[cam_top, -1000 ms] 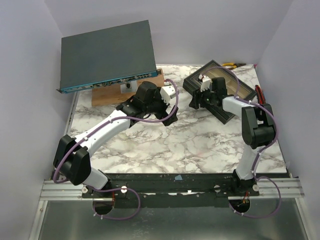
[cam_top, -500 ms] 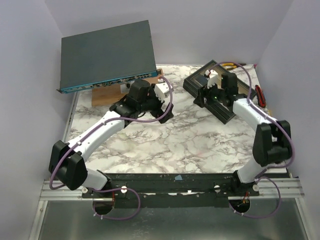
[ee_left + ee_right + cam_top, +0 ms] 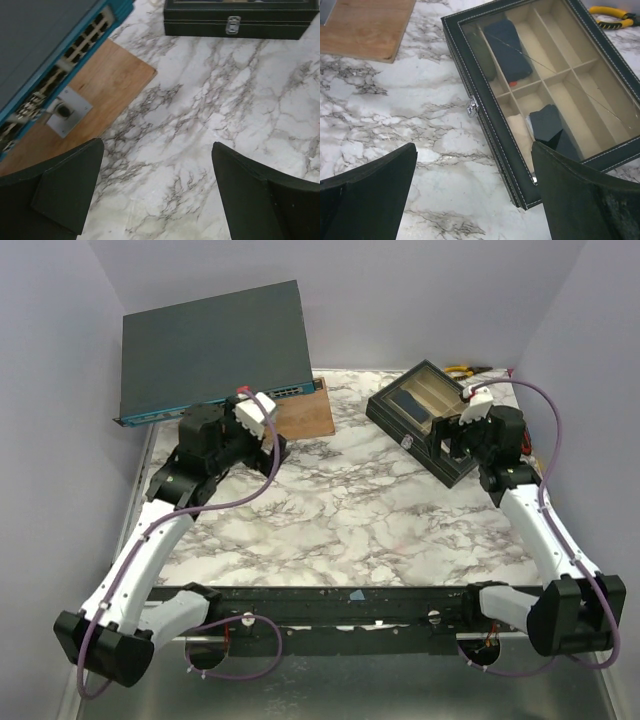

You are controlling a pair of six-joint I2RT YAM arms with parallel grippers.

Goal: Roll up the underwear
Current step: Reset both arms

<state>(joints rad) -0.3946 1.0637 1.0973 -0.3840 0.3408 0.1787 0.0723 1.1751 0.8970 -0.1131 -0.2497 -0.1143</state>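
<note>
No black garment with white trim shows on the marble table point(image 3: 340, 510) in any view. A black case with a glass lid point(image 3: 425, 425) stands shut at the back right. Through the lid I see a dark blue fabric roll point(image 3: 507, 42) and another dark folded piece point(image 3: 547, 122) in separate compartments; I cannot tell what the second piece is. My left gripper point(image 3: 272, 448) is open and empty above bare marble point(image 3: 157, 190). My right gripper point(image 3: 447, 440) is open and empty over the case's near corner point(image 3: 475, 190).
A grey network switch point(image 3: 210, 345) rests tilted on a wooden board point(image 3: 305, 415) at the back left. Yellow-handled pliers point(image 3: 458, 369) lie behind the case, and a red tool point(image 3: 518, 430) lies at the right edge. Purple walls enclose the table.
Both arms have drawn apart from the table's middle: the left gripper moved left toward the board, the right gripper moved right and back along the case. Both stay open and empty.
</note>
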